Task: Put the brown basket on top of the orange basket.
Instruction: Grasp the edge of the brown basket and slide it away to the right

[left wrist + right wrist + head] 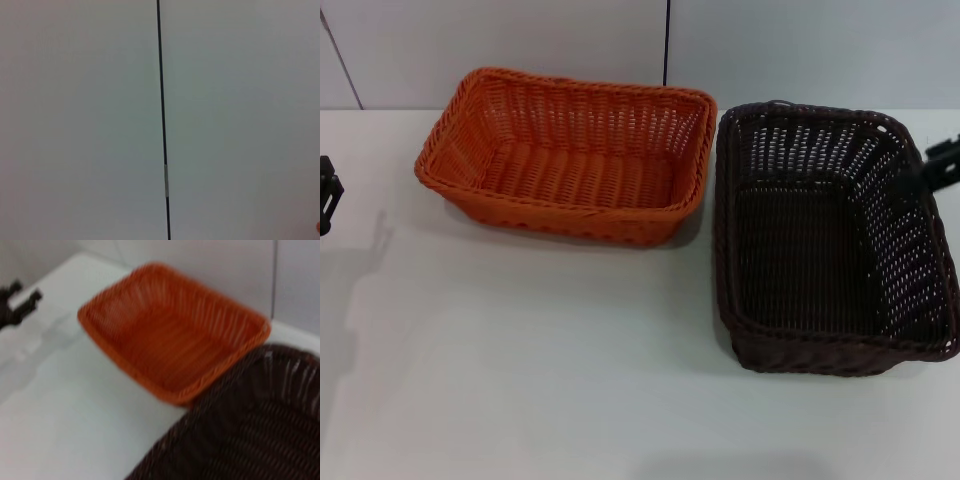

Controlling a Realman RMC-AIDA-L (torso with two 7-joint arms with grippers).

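You see brown basket (830, 240) at 3 o'clock on white bench (520, 380), tilted. Right claw (942, 165) at its far-right rim, mostly cut off; grip state unreadable. Orange basket (570, 155) at 11 o'clock. Left claw (328, 195) at 9 o'clock edge, unreadable. Seamed white wall (770, 50) behind.

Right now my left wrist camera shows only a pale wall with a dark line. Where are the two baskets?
Observer: Both stand on the white table. The orange basket is to the robot's left of the brown basket.
Operator: Is the brown one on top yet?
Observer: No, it sits on the table beside the orange one.
Operator: Where are the pincers?
Observer: The right pincer is at the brown basket's right rim. The left pincer is off at the left edge, apart from both baskets.
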